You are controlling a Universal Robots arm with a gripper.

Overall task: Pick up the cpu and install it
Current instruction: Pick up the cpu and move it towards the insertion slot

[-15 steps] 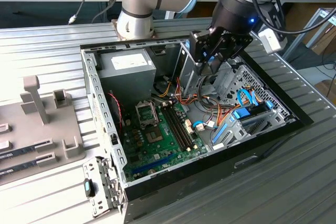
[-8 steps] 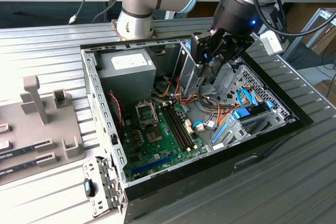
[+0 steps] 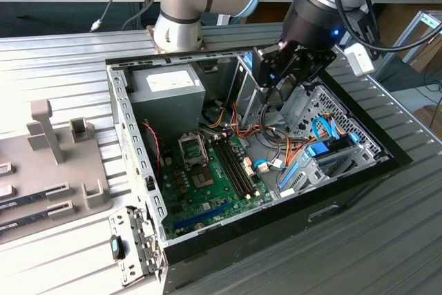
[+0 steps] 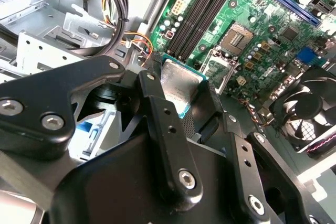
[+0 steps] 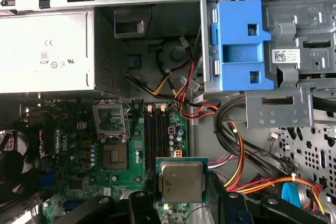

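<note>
Gripper (image 5: 181, 196) pinching cpu (image 4: 177, 83) by two opposite edges, metal top up, above cables (image 5: 237, 174) by drive-cage side of case (image 3: 128, 136). Open socket frame (image 5: 110, 121) lies beyond memory slots (image 5: 156, 135), toward power-supply (image 5: 44, 51) corner of motherboard (image 5: 63, 148).

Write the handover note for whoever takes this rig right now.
Gripper: shut on the cpu, which sits flat between the fingers with its metal top facing the wrist cameras.
Position: the arm is over the open case, with the cpu held above the cables beside the board, off to one side of the socket frame.
Done: the cpu is picked up.
Left: the cpu is not yet in the socket, so install is not done.
</note>
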